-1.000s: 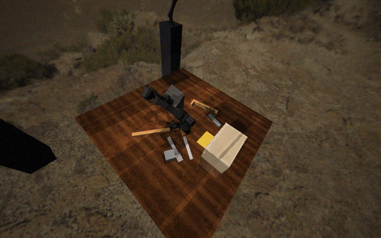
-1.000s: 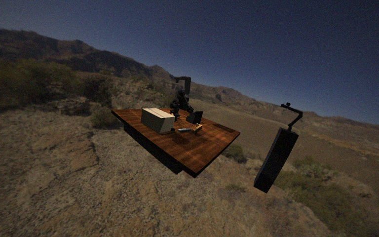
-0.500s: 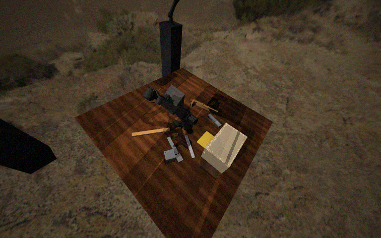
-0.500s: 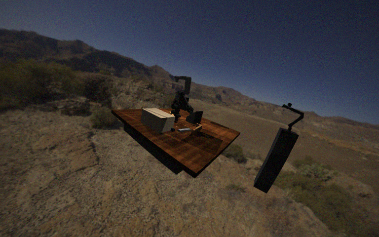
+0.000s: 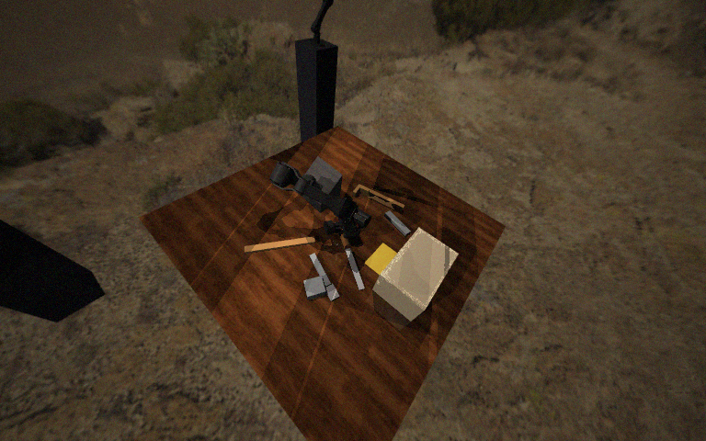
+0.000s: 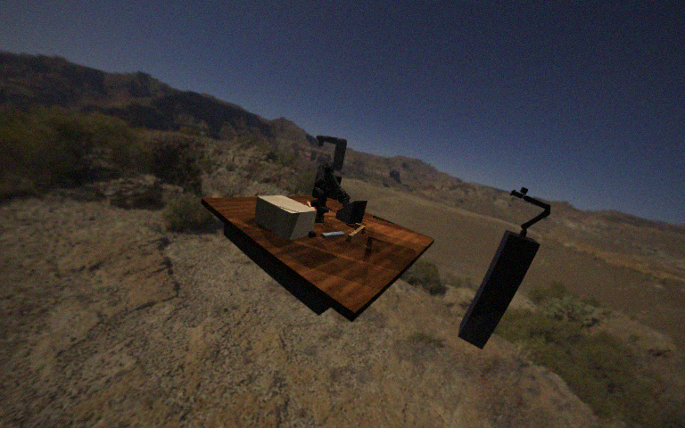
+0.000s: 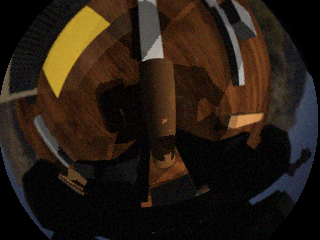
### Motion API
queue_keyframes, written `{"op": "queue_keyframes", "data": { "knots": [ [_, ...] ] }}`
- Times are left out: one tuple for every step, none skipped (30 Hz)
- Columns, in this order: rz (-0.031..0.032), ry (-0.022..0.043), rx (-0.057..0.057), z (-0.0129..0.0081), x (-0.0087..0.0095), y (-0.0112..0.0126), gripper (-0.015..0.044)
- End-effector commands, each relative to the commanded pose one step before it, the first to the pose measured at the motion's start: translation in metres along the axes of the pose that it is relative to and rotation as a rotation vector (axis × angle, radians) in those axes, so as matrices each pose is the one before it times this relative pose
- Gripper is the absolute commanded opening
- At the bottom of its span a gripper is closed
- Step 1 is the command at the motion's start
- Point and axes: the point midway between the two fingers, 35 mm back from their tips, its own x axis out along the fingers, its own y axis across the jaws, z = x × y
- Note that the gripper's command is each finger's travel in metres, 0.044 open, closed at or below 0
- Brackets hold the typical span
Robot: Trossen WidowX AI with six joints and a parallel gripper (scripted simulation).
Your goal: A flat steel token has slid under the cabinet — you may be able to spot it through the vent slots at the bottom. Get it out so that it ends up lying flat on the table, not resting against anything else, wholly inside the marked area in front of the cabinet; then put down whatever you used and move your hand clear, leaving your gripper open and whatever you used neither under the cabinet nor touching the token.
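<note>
My gripper (image 5: 349, 240) (image 7: 160, 131) is shut on the brown round handle of a tool with a long flat grey blade (image 5: 355, 268) (image 7: 150, 30). The blade points away from the hand, between the yellow marked area and a grey bar. I cannot tell whether it touches the table. The yellow marked area (image 5: 381, 258) (image 7: 72, 47) lies against the front of the pale cabinet (image 5: 422, 267) (image 6: 283, 216). The steel token is not visible in any view; what is under the cabinet is hidden.
A grey bar (image 5: 318, 265) (image 7: 232, 40) lies by a grey block (image 5: 314, 288) (image 7: 243, 24). A wooden strip (image 5: 278, 244) (image 7: 245, 120) lies left. A short grey bar (image 5: 396, 222) (image 6: 333, 234) and wooden hooked stick (image 5: 381, 197) lie beyond the marked area. A dark block (image 5: 326, 175) (image 6: 353, 211) stands near the arm.
</note>
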Motion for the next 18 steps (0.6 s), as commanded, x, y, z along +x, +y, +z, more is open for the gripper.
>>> {"op": "queue_keyframes", "data": {
  "knots": [
    [0.00312,-0.00158,-0.0045,-0.0021,-0.00089,0.00732,0.0],
    [0.0001,0.00004,0.0,-0.00047,-0.00001,0.00115,0.0],
    [0.0001,0.00004,0.0,-0.00047,-0.00001,0.00115,0.0],
    [0.0001,0.00003,0.0,-0.00048,-0.00001,0.00115,0.0],
    [0.00009,0.00003,0.0,-0.00048,-0.00001,0.00114,0.0],
    [0.00009,0.00003,0.0,-0.00048,-0.00001,0.00114,0.0],
    [0.00009,0.00003,0.0,-0.00049,-0.00001,0.00114,0.0],
    [0.00009,0.00003,0.0,-0.00049,-0.00001,0.00114,0.0],
    [0.00009,0.00003,0.0,-0.00049,-0.00001,0.00114,0.0],
    [0.00008,0.00003,0.0,-0.00049,-0.00001,0.00114,0.0],
    [0.00008,0.00003,0.0,-0.00049,-0.00001,0.00114,0.0],
    [0.00008,0.00003,0.0,-0.00049,-0.00001,0.00113,0.0],
    [0.00008,0.00003,0.0,-0.0005,-0.00001,0.00113,0.0],
    [0.00008,0.00003,0.0,-0.0005,-0.00001,0.00113,0.0],
    [0.00008,0.00003,0.0,-0.0005,-0.00001,0.00113,0.0],
    [0.00008,0.00005,0.0,-0.00096,0.0,0.00098,0.0],
    [0.00009,0.00005,0.0,-0.00095,0.0,0.00101,0.0],
    [0.00008,0.00005,0.0,-0.00093,0.0,0.00102,0.0]
  ]
}}
